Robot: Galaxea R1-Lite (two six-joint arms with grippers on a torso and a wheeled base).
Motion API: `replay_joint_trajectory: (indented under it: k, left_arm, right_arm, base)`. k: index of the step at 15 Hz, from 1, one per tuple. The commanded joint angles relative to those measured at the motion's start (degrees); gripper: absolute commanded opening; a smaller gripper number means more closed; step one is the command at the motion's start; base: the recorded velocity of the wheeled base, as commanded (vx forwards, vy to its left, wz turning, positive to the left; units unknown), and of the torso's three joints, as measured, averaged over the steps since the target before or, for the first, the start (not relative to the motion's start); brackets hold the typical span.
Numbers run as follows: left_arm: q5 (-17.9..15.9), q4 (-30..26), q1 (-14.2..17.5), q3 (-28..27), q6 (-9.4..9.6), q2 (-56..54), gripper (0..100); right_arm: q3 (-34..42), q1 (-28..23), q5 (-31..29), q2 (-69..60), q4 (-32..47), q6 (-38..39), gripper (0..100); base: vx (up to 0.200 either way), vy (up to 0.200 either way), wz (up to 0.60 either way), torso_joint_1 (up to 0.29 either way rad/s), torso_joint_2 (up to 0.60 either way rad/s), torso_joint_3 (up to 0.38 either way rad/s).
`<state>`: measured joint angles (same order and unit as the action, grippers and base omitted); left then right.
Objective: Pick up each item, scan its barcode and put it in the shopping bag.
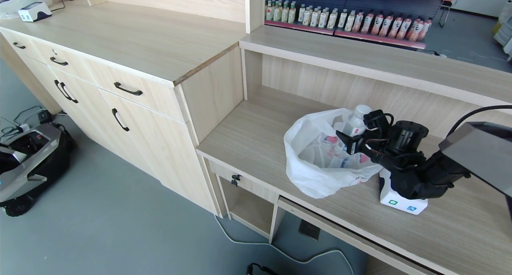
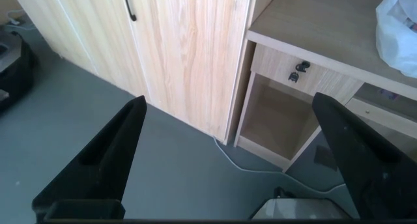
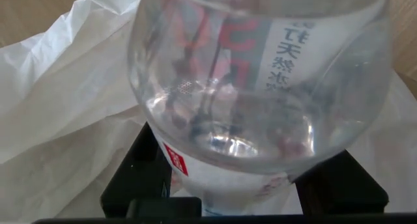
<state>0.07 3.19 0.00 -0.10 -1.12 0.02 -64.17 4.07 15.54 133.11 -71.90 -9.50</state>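
A clear water bottle [image 1: 355,125] with a white cap and a red-and-white label hangs partly inside the open mouth of the white plastic shopping bag [image 1: 320,163] on the lower counter. My right gripper [image 1: 354,137] is shut on the bottle's body. In the right wrist view the bottle's upper part sits close above the dark fingers [image 3: 140,175], with the bag [image 3: 65,120] spread below it. My left gripper [image 2: 228,159] hangs open over the grey floor, off the counter's front left corner, holding nothing.
A white scanner box [image 1: 402,201] stands on the counter [image 1: 256,135] right of the bag, partly behind my right arm. A taller cabinet with drawers [image 1: 120,91] is on the left. Shelves of drink bottles [image 1: 344,21] line the back. A cable [image 1: 280,251] lies on the floor.
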Motion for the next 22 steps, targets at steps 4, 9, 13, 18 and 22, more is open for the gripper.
replay_joint_trajectory:
  k: [4,9,13,18,22]
  left_arm:
    - [0.0,0.1,0.0,0.0,-0.02,0.0,100]
    - [0.0,0.1,0.0,0.0,-0.02,0.0,100]
    - [0.0,0.1,0.0,0.0,-0.02,0.0,100]
    - [0.0,0.1,0.0,0.0,-0.02,0.0,100]
    - [0.0,0.0,0.0,0.0,-0.02,0.0,100]
  right_arm:
    - [-4.6,0.1,0.0,2.0,0.8,0.4,0]
    - [-6.3,0.9,0.0,4.8,0.2,0.3,0]
    - [-5.8,0.6,0.0,4.5,0.2,0.4,100]
    - [15.8,-1.2,-0.1,-26.8,3.3,-1.0,100]
    - [29.4,-16.6,-0.1,-61.7,30.0,-1.8,100]
  base:
    - [0.000,0.000,0.00,0.000,0.00,0.000]
    - [0.000,0.000,0.00,0.000,0.00,0.000]
    - [0.000,0.000,0.00,0.000,0.00,0.000]
    - [0.000,0.000,0.00,0.000,0.00,0.000]
    - [0.000,0.000,0.00,0.000,0.00,0.000]
